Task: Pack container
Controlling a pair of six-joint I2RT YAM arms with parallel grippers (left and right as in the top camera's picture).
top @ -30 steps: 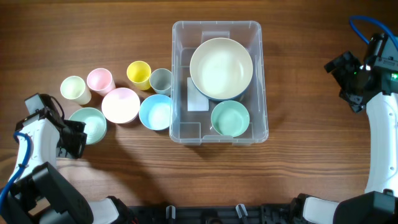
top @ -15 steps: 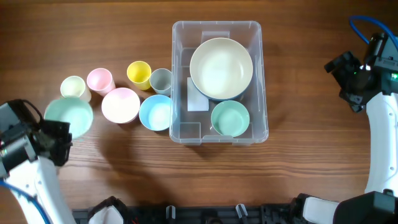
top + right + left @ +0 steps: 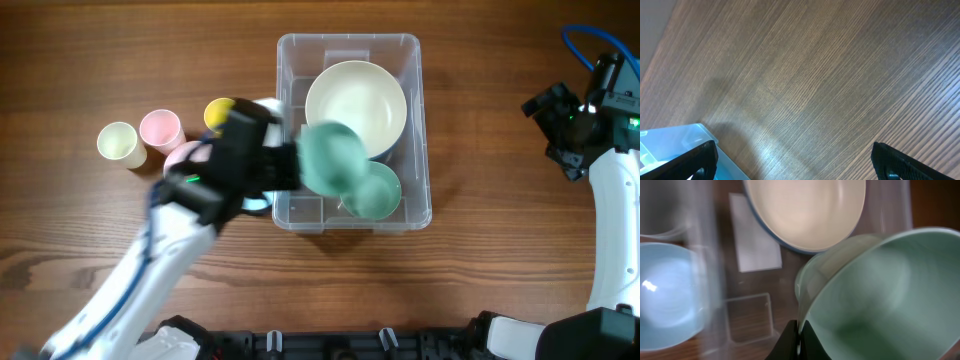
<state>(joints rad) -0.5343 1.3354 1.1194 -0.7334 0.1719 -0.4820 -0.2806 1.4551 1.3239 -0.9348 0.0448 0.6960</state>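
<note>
The clear rectangular container [image 3: 421,120] stands at the table's middle. It holds a large cream bowl [image 3: 356,108] and a small green bowl [image 3: 378,196]; a white label [image 3: 757,245] shows on its base. My left gripper [image 3: 290,168] is shut on the rim of another green bowl [image 3: 330,160] and holds it tilted over the container's front half, just above the small green bowl. In the left wrist view the fingers [image 3: 800,340] pinch that bowl's [image 3: 880,295] rim. My right gripper [image 3: 560,130] is open and empty at the far right, above bare wood [image 3: 795,160].
A cream cup [image 3: 117,143], a pink cup [image 3: 160,128] and a yellow cup [image 3: 218,112] stand left of the container. A pink bowl [image 3: 183,154] is partly hidden by my left arm. A blue bowl [image 3: 665,295] sits just outside the container's left wall.
My left arm has lifted the green bowl from the table's left side and swung it right, to above the container. The right arm has not moved.
</note>
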